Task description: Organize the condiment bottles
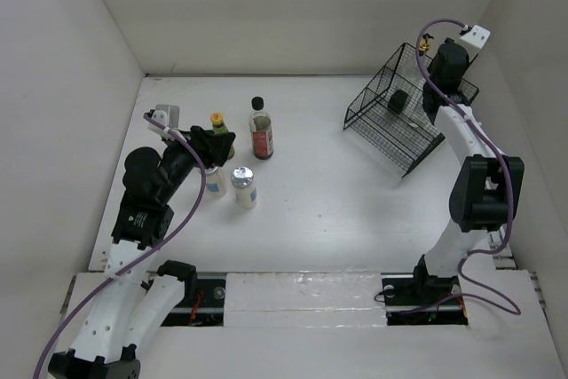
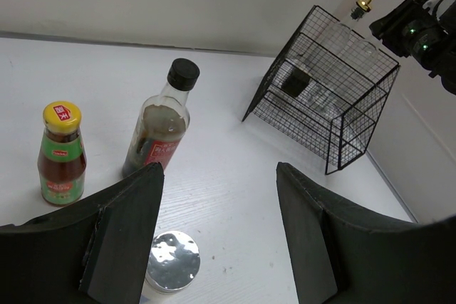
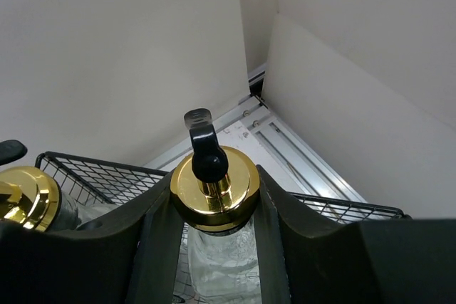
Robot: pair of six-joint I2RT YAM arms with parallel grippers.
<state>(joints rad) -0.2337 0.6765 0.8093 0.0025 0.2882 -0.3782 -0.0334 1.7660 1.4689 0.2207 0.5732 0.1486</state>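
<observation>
Basket [image 3: 92, 169] wire runs below my right gripper [image 3: 214, 229], whose fingers pinch a gold-pourer glass bottle [image 3: 214, 183] by its collar (a second gold pourer [image 3: 21, 197] stands just left). My left gripper [image 2: 217, 233] is spread wide. Beyond its fingers stand the black-capped bottle [image 2: 160, 129] and the yellow-capped bottle [image 2: 60, 154], with a short white bottle [image 2: 172, 261] low between them.

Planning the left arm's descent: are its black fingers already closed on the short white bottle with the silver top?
No, the left fingers stand wide apart, the short white bottle sitting below the gap.
</observation>
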